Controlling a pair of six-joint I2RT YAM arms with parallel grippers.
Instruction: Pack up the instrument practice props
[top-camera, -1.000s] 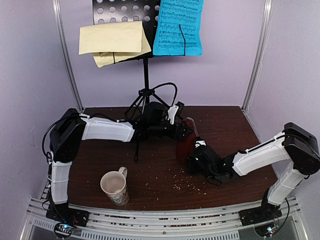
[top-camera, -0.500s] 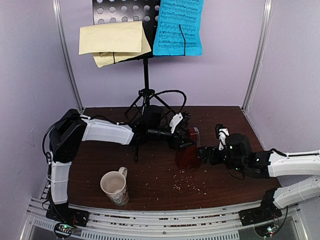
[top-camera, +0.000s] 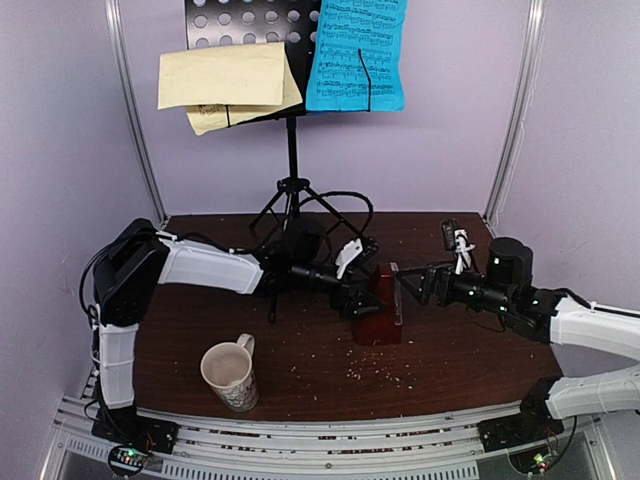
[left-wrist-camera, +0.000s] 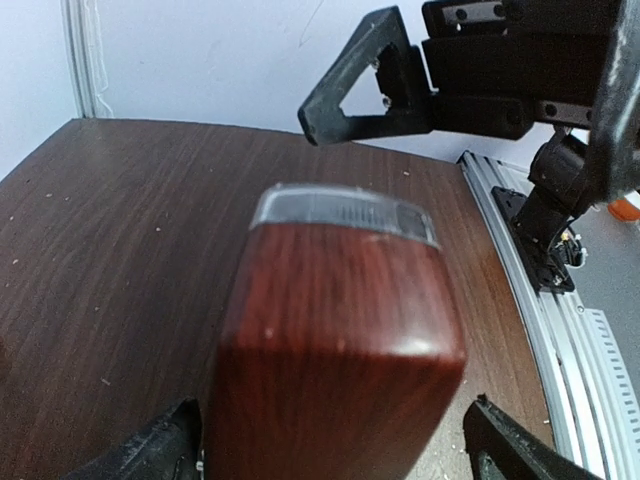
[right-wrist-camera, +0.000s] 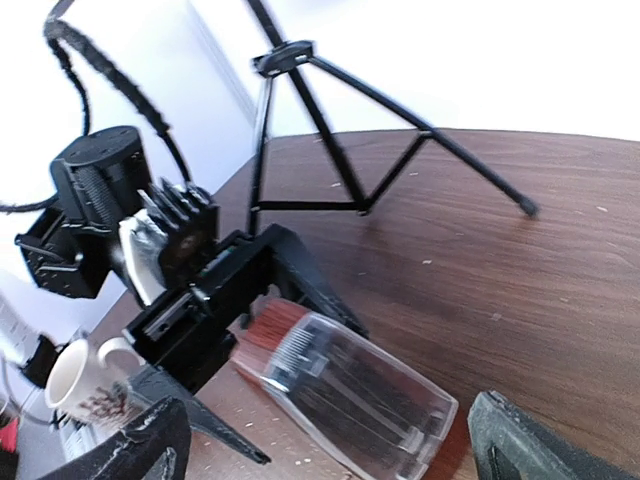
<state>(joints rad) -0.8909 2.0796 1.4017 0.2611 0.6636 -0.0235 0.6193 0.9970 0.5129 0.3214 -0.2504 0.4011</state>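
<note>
The dark red-brown metronome (top-camera: 381, 316) stands on the table with its clear cover (right-wrist-camera: 372, 402) facing right. My left gripper (top-camera: 366, 297) is open and straddles its back. In the left wrist view one finger (left-wrist-camera: 168, 448) touches the metronome (left-wrist-camera: 335, 340) and the other (left-wrist-camera: 508, 450) stands a narrow gap off. My right gripper (top-camera: 409, 285) is open and empty, just right of the cover, with its fingers (right-wrist-camera: 135, 448) wide. The black music stand (top-camera: 291, 150) is at the back and holds pale yellow sheets (top-camera: 222, 85) and a blue sheet (top-camera: 356, 55).
A cream mug (top-camera: 230, 374) stands at the near left, also in the right wrist view (right-wrist-camera: 82, 378). The stand's tripod legs (top-camera: 290, 205) spread behind the left arm. Crumbs lie on the brown table (top-camera: 330, 370). Purple walls and metal posts close in both sides.
The metronome went from tilted to upright and shifted slightly nearer with my left gripper. My right arm rose from low beside the metronome and pulled back to the right.
</note>
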